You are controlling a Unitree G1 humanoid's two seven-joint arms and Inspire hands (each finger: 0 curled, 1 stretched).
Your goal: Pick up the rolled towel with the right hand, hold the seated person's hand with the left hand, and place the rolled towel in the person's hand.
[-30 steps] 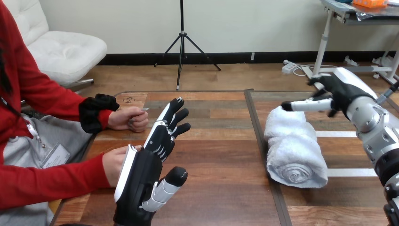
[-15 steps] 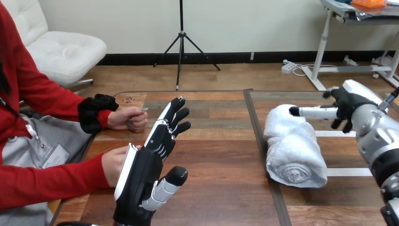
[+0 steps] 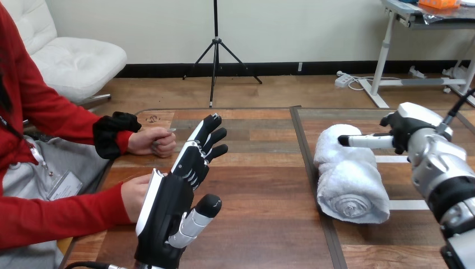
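Pick-up step, I'd say: right hand (image 3: 404,130) hovers over the rolled towel (image 3: 350,176), fingers loose, gripping nothing; left hand (image 3: 168,210) fingers straight. Next it must lower and close.

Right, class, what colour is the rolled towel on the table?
The rolled towel is white, clearest in the head view.

Beyond the left hand (image 3: 168,216), we see a black tripod (image 3: 215,28) on wooden floor (image 3: 269,89) against a pale wall (image 3: 308,28) with dark skirting (image 3: 280,68); a white chair (image 3: 78,61) stands farther left.
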